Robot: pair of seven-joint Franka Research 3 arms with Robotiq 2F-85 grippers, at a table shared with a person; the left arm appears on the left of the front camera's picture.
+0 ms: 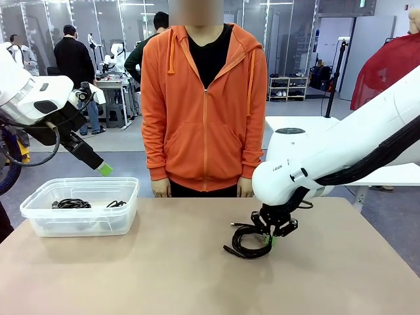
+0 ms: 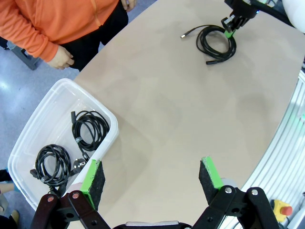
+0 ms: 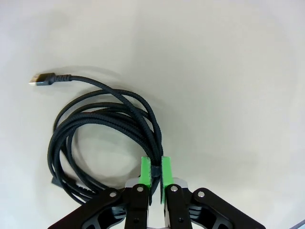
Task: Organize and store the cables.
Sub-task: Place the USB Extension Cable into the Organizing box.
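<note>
A coiled black cable [image 1: 246, 240] lies on the tan table right of centre, and my right gripper [image 1: 268, 239] is shut on its right side. The right wrist view has the green pads [image 3: 146, 171] pinching the braided strands of that cable [image 3: 95, 129], its metal plug pointing to the upper left. The same coil [image 2: 217, 44] appears far off in the left wrist view. Two more coiled cables [image 2: 88, 128] [image 2: 52, 163] rest inside the clear bin [image 1: 82, 220]. My left gripper [image 2: 152, 175] hangs open in the air above the bin's near side; one green fingertip [image 1: 104, 169] shows in the front view.
A person in an orange hoodie [image 1: 205, 105] stands at the far edge of the table, hands down by the sides. The clear bin [image 2: 28, 138] sits at the table's left end. Bare tabletop [image 1: 164, 269] lies between bin and coil.
</note>
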